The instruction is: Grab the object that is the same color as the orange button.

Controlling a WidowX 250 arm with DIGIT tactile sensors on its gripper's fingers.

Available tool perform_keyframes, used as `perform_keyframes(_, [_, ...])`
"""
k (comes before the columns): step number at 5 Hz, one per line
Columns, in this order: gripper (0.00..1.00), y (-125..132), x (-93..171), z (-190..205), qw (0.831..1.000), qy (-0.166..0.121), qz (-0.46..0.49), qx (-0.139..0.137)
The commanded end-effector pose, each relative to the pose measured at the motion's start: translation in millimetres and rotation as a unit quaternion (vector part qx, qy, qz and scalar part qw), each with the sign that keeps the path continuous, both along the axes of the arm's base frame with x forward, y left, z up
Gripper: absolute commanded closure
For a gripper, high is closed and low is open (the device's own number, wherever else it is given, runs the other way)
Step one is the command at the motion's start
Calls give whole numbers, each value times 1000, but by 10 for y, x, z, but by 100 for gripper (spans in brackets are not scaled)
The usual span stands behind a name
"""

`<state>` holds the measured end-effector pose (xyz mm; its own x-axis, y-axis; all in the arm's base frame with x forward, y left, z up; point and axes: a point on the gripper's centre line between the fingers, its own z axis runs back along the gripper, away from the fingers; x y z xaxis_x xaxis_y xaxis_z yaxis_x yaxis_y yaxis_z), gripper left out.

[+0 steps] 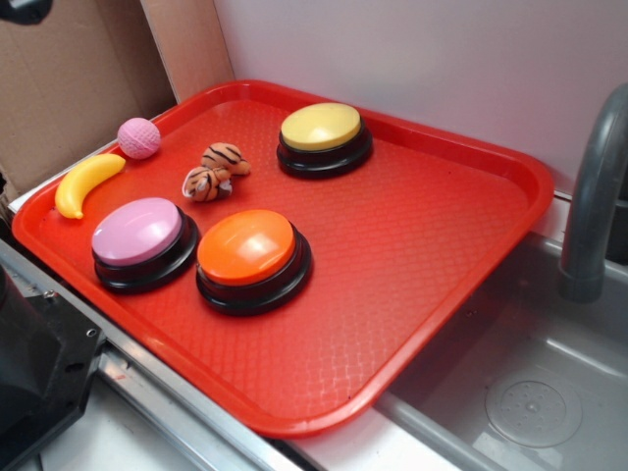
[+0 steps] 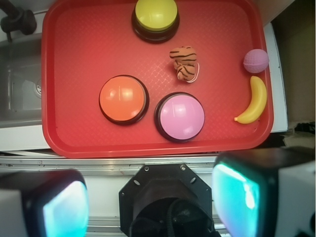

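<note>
A small orange plush tiger [image 1: 214, 172] [image 2: 184, 62] with black stripes lies on the red tray [image 1: 412, 245] [image 2: 74, 49], between the yellow-domed and pink-domed buttons. The orange button [image 1: 251, 257] [image 2: 123, 98] stands on its black base near the tray's front edge. My gripper [image 2: 150, 202] shows clearly only in the wrist view. It is high above the robot base, short of the tray, and is open with nothing between its fingers [image 2: 236, 197]. It is far from the tiger.
A yellow-domed button [image 1: 323, 136] [image 2: 155, 19] stands at the tray's back and a pink-domed button [image 1: 141, 241] [image 2: 180, 116] beside the orange one. A pink ball [image 1: 139, 137] [image 2: 256, 60] and yellow banana [image 1: 86, 183] [image 2: 254, 100] lie at the left end. A sink [image 1: 530, 392] and grey faucet [image 1: 594, 196] are on the right.
</note>
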<state>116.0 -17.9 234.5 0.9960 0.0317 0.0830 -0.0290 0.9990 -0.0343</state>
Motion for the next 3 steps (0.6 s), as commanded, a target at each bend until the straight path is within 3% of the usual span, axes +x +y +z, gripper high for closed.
perform_keyframes(1, [0,0,0,0,1000,0,0,0])
perform_keyframes(3, [0,145,390,-185,999,-23,21,4])
